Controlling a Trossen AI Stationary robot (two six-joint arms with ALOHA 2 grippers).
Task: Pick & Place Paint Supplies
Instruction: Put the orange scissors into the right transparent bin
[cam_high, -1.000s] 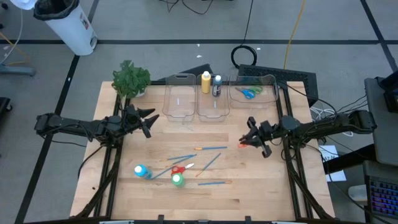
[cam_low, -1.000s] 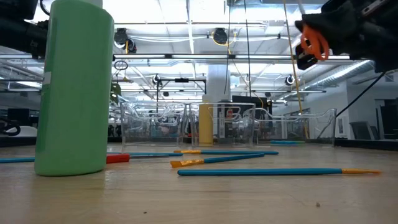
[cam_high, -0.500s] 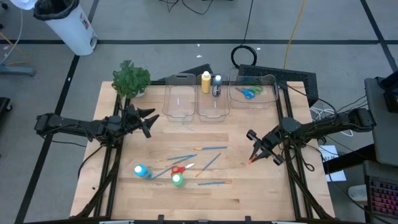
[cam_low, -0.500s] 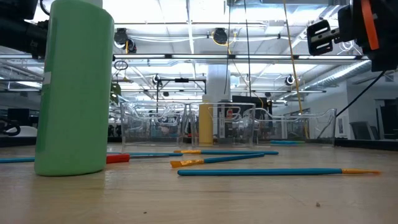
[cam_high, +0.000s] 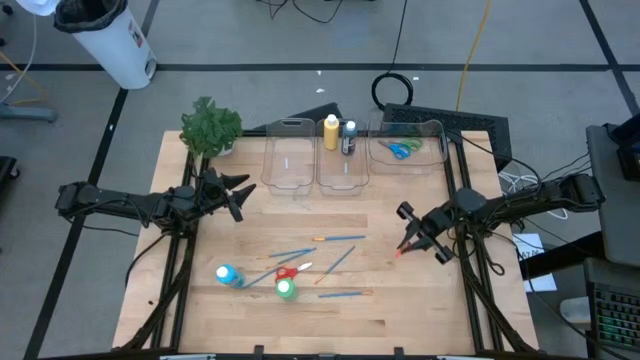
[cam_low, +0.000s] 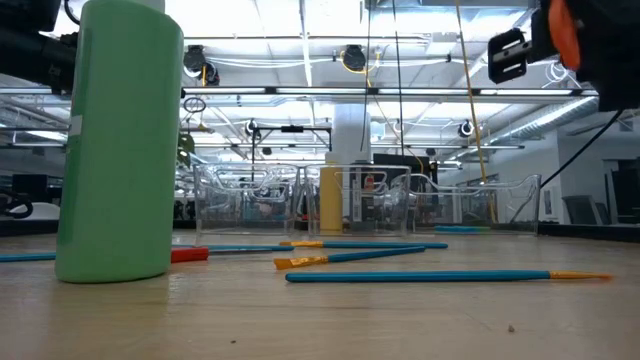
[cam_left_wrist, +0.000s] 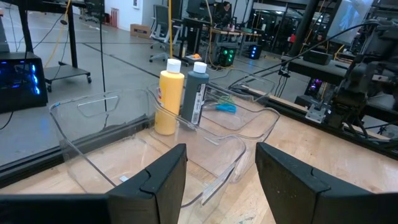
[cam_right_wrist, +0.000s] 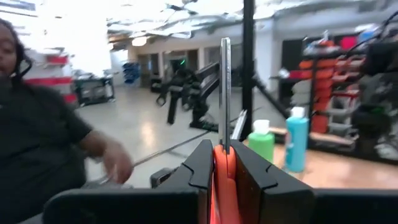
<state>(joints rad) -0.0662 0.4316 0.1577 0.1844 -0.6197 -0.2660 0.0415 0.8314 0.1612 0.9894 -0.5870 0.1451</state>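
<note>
Since half a second ago my right end effector (cam_high: 402, 245) has shifted slightly back toward the bins, and a second ago it was higher up the tabletop (cam_high: 420, 310) with its orange-handled scissors (cam_right_wrist: 224, 118); nothing else has moved. Three clear bins (cam_high: 288, 160) stand in a row along the far side, with a leafy plant (cam_high: 210, 126) at the far left corner. My left arm waits over the left side of the tabletop, near the plant, its left end effector (cam_high: 240, 195) spread and holding nothing, pointing toward the bins. My right end effector hangs above the right side of the tabletop, fingers pressed together on the orange handles of the scissors, the closed blades sticking straight out past the fingertips. A yellow bottle (cam_high: 331, 132) and a dark bottle (cam_high: 349, 137) stand upright side by side at the far end of the middle bin. Another pair of scissors (cam_high: 402, 150), green and blue, lies in the right-hand bin. Toward the near left, a blue bottle (cam_high: 227, 274) stands upright and a green bottle (cam_high: 286, 289) stands close by, with red-handled scissors (cam_high: 288, 271) between them and the brushes. Five thin blue paintbrushes (cam_high: 338, 239) with orange tips lie scattered across the middle of the tabletop. A person (cam_right_wrist: 43, 155) in a dark shirt shows in the right wrist view beyond the table.
</note>
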